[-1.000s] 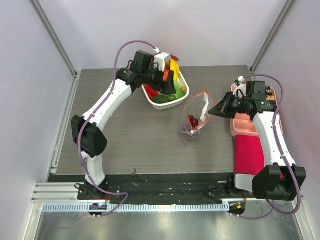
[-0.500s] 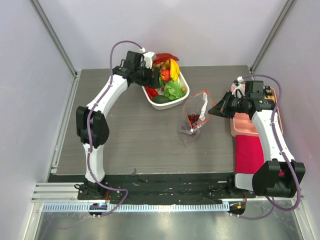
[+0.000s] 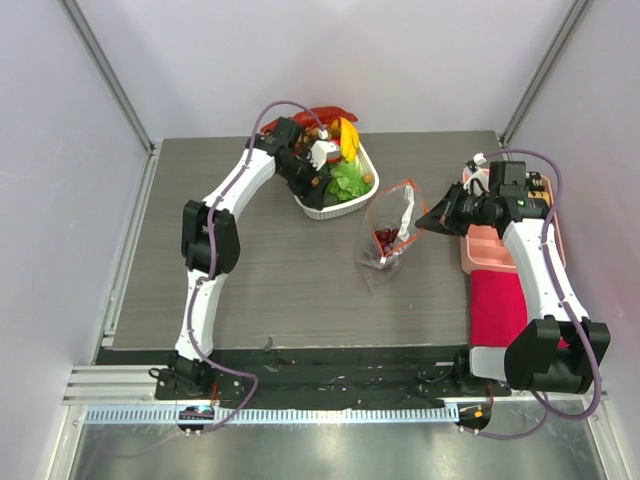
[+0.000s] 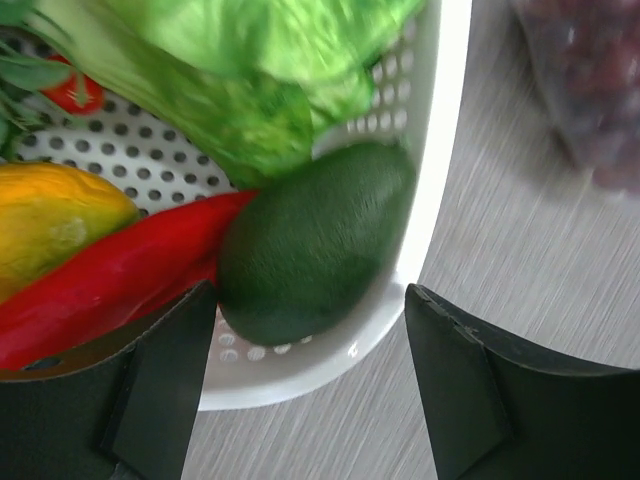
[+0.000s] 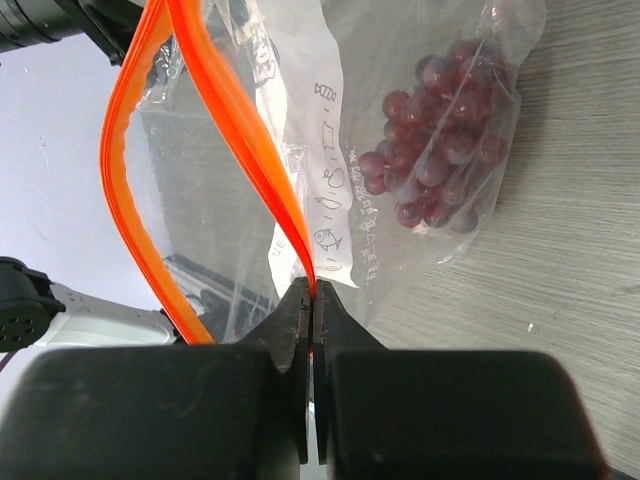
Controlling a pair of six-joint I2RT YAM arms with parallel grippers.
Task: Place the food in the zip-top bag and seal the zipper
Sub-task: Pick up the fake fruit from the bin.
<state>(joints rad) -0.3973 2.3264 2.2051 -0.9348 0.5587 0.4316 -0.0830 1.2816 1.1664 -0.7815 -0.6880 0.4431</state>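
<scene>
Right jaws tight on zipper (image 5: 262, 165); left wide

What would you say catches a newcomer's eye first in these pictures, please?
The white basket of bright toy food at the far middle of the table, where the open left gripper hovers over a dark green avocado. To its right, the right gripper pinches the orange-red zipper of the clear zip-top bag, holding it open with dark purple grapes inside.

The grapes (image 4: 592, 85) are blurred and cut off at the left wrist view's corner.
</scene>
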